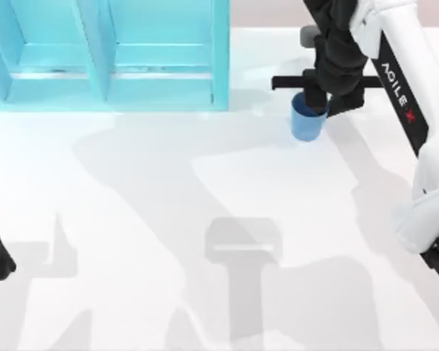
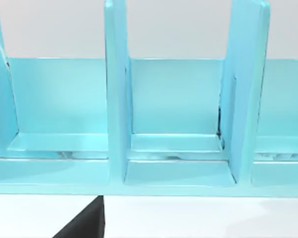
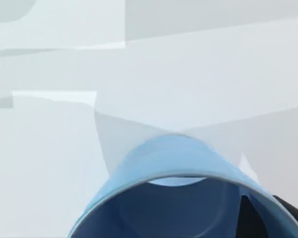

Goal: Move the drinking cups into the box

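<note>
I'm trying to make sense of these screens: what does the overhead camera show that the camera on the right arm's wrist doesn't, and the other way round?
The top view alone shows the turquoise box with its open compartments at the table's far left, the right arm reaching in from the right with the right gripper at the blue cup's rim, and the left arm parked at the left edge. The right wrist view alone shows down into the cup's blue inside, with one dark fingertip just inside the rim. Both show the blue cup and the white table.

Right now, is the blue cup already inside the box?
No. In the top view the blue cup sits on the white table, right of the box, under the right gripper.
</note>
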`<state>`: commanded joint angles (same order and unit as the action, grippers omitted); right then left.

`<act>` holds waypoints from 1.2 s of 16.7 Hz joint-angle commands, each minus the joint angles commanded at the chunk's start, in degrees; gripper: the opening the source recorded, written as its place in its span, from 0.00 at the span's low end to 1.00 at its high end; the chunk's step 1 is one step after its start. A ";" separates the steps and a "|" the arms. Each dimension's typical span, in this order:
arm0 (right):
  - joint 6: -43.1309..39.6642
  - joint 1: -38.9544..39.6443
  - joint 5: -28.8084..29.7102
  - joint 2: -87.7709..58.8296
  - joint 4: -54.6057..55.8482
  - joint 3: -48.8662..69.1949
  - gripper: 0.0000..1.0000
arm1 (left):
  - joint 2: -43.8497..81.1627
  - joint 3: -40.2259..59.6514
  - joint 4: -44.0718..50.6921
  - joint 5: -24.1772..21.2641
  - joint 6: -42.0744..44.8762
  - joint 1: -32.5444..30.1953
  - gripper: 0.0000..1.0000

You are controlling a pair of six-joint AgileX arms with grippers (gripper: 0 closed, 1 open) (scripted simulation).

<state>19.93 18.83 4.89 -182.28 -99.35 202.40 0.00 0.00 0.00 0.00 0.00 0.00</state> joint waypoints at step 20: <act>-6.49 -6.03 -1.73 25.64 12.33 -37.67 0.00 | 0.00 0.00 0.00 0.00 0.00 0.00 1.00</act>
<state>13.44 12.80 3.15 -156.64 -87.02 164.73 0.00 0.00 0.00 0.00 0.00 0.00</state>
